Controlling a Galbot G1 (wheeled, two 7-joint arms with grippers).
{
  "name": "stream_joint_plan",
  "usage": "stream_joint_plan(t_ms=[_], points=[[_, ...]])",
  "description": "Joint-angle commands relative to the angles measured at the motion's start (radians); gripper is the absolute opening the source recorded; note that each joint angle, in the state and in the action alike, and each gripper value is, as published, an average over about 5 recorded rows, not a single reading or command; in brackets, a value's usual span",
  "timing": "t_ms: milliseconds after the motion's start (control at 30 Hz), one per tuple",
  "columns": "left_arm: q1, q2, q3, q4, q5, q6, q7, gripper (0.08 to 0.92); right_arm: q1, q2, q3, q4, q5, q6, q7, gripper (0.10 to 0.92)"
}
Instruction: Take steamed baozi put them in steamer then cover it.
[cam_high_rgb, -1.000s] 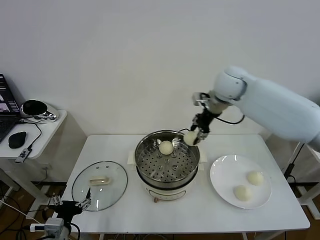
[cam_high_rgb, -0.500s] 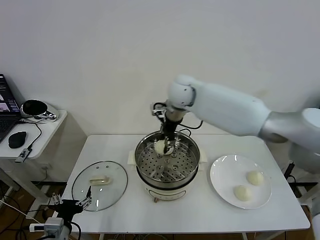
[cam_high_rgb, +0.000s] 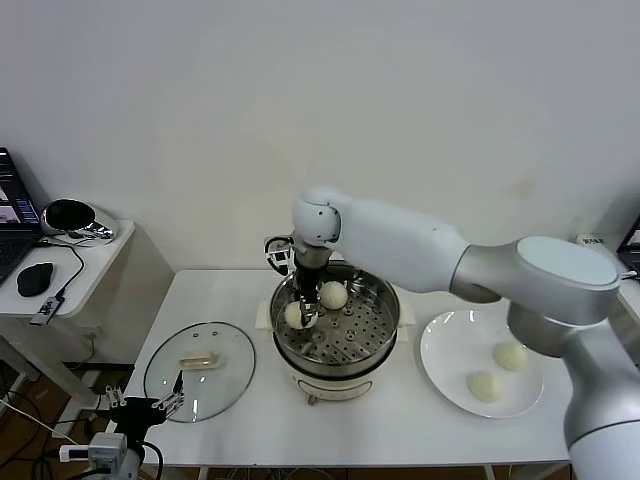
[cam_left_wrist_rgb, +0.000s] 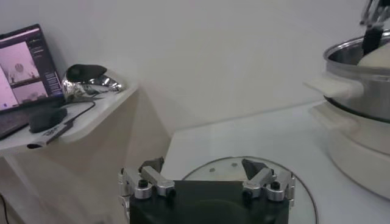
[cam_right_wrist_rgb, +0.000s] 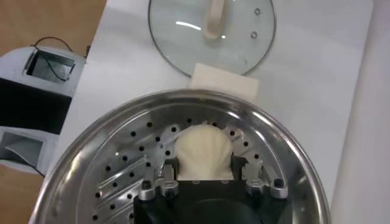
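The steamer (cam_high_rgb: 336, 352) stands mid-table on its white base. One baozi (cam_high_rgb: 333, 294) lies on its perforated tray (cam_right_wrist_rgb: 122, 164) at the back. My right gripper (cam_high_rgb: 300, 312) reaches into the pot's left side, shut on a second baozi (cam_right_wrist_rgb: 203, 151), held low over the tray. Two more baozi (cam_high_rgb: 510, 356) (cam_high_rgb: 485, 385) lie on the white plate (cam_high_rgb: 445, 350) at the right. The glass cover (cam_high_rgb: 199, 385) with its cream handle (cam_high_rgb: 198, 361) lies flat left of the steamer. My left gripper (cam_left_wrist_rgb: 203, 170) is open and empty, parked at the table's front left edge by the cover (cam_left_wrist_rgb: 244, 176).
A side table at the far left holds a laptop (cam_left_wrist_rgb: 21, 67), a mouse (cam_high_rgb: 34, 279) and cables. The steamer's white side handle (cam_left_wrist_rgb: 332, 88) juts toward the cover. The wall is close behind the table.
My right gripper carried the baozi from above the steamer's right rim across the pot and down into its left side. The left arm has not moved.
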Motion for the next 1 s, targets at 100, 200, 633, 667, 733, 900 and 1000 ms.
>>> stream_joint_plan(t_ms=[100,200,633,667,733,900,1000], points=[[-0.003,-0.002,0.004,0.006,0.0,0.001,0.001,0.823,-0.037,0.04,0.006,-0.04,-0.025,0.002,0.024,0.651],[-0.001,-0.003,0.006,0.003,0.0,0.001,0.001,0.823,-0.037,0.025,0.022,-0.025,-0.021,-0.001,0.03,0.738],[0.011,-0.007,0.005,-0.02,0.002,0.006,0.009,0.823,0.101,-0.372,0.081,0.347,0.017,0.029,-0.03,0.823],[0.012,-0.007,0.005,-0.021,0.001,0.007,0.009,0.823,0.111,-0.419,0.091,0.372,0.018,0.037,-0.039,0.823],[0.016,-0.009,0.005,-0.024,0.001,0.008,0.01,0.823,0.125,-0.506,0.11,0.414,0.018,0.055,-0.053,0.823],[0.032,-0.018,0.009,-0.039,0.0,0.01,0.012,0.823,0.1,-0.71,0.178,0.491,-0.013,0.114,-0.074,0.823],[0.04,-0.017,0.012,-0.045,-0.002,0.01,0.012,0.823,0.074,-0.835,0.19,0.536,-0.031,0.132,-0.079,0.823]])
